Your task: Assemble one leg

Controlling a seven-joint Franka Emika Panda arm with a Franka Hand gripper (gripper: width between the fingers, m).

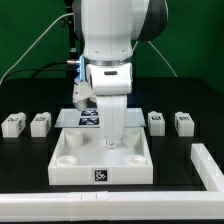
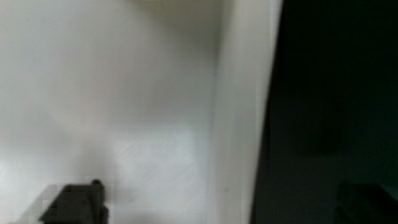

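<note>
Four legs, small white blocks with marker tags, stand in a row on the table: two on the exterior view's left (image 1: 12,124) (image 1: 40,123) and two on its right (image 1: 157,122) (image 1: 183,122). None is held. My gripper (image 1: 112,140) points straight down over the large white square plate (image 1: 70,165), low at its far middle part. In the wrist view the gripper (image 2: 219,205) stands open, one dark fingertip (image 2: 75,205) over the blurred white plate surface (image 2: 125,110), the other dimly over the dark table. The plate's far side wall is between the jaws.
The marker board (image 1: 88,118) lies behind the plate. A white rail (image 1: 208,166) runs along the exterior view's right and another (image 1: 60,208) along the front. Cables hang behind the arm at the left.
</note>
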